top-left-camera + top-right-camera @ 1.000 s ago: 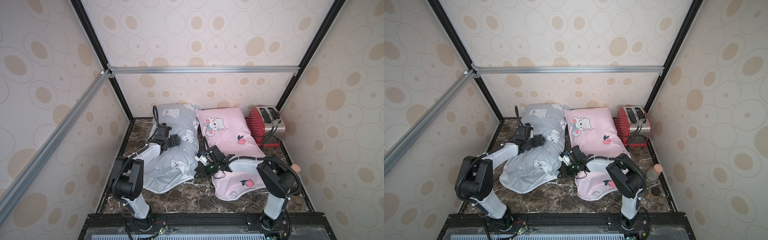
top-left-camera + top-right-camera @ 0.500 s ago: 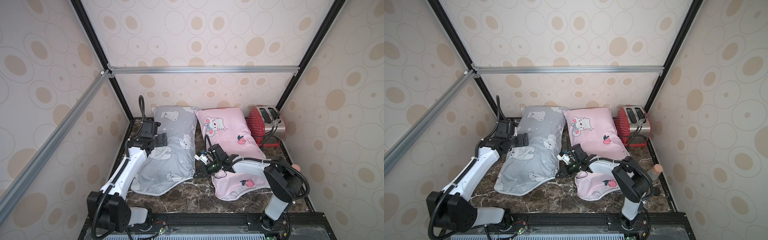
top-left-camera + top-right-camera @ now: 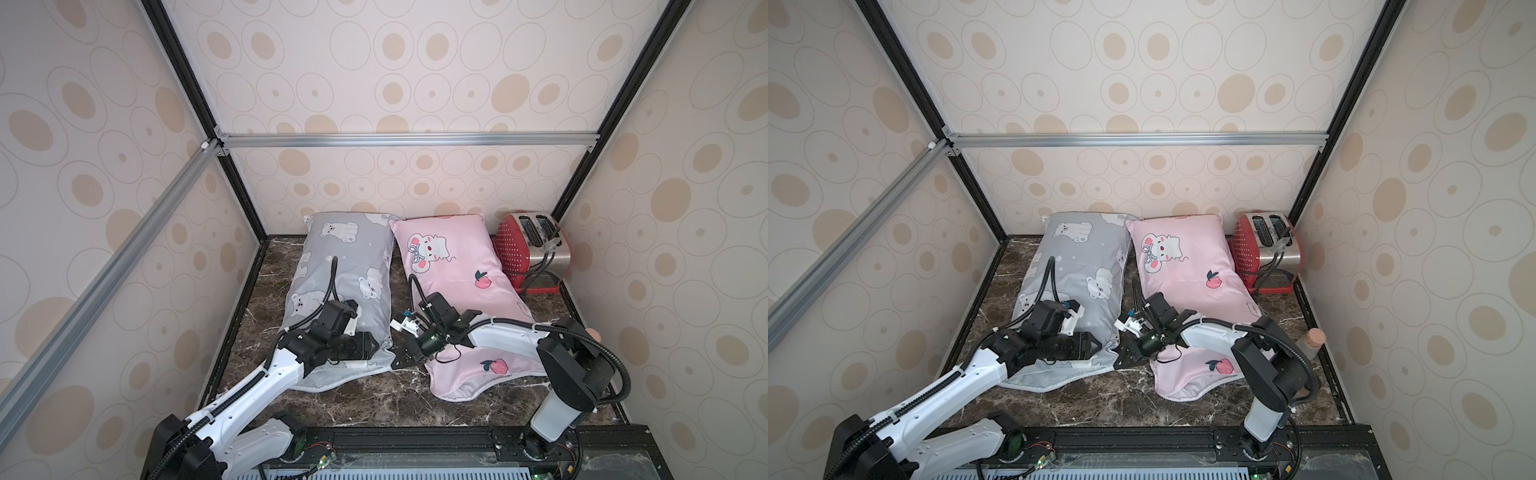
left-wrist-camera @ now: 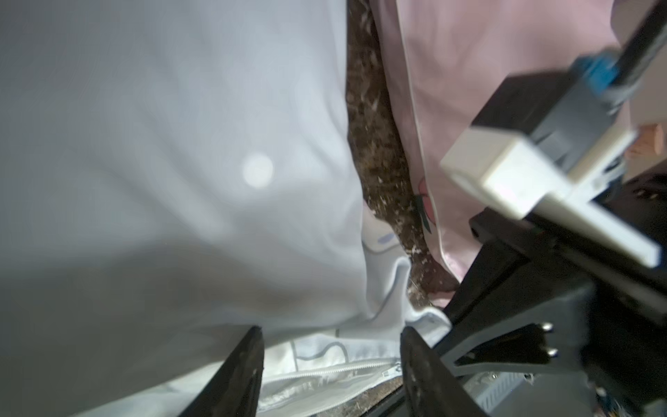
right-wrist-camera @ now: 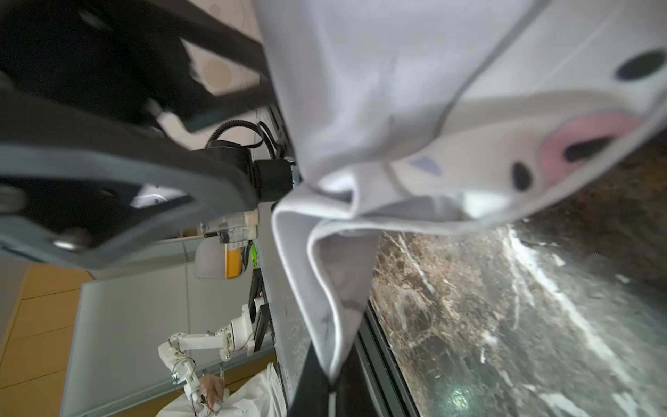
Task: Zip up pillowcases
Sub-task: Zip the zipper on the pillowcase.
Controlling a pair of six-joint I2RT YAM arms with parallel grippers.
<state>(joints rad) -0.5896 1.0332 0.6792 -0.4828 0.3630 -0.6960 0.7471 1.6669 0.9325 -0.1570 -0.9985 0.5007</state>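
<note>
Two stuffed pillowcases lie side by side on the dark marble bench, their far ends against the back edge. The grey polar-bear pillowcase is nearer the left edge. The pink pillowcase, printed with a white mouse and peaches, is just to its right. A narrow strip of marble shows between them along most of their length. A red toaster sits in the back right corner, just beside the pink one.

Both arms meet at the grey pillowcase's near right corner. The left gripper lies low over that corner. In the left wrist view its fingers stand apart, and the white zipper along the near edge lies in the gap between them. From that view I can't say whether they press on the fabric.

The right gripper reaches across the near end of the pink pillowcase. It is clenched on the very tip of the grey corner; the right wrist view shows the piped fabric drawn down into a point between its closed fingers.
</note>
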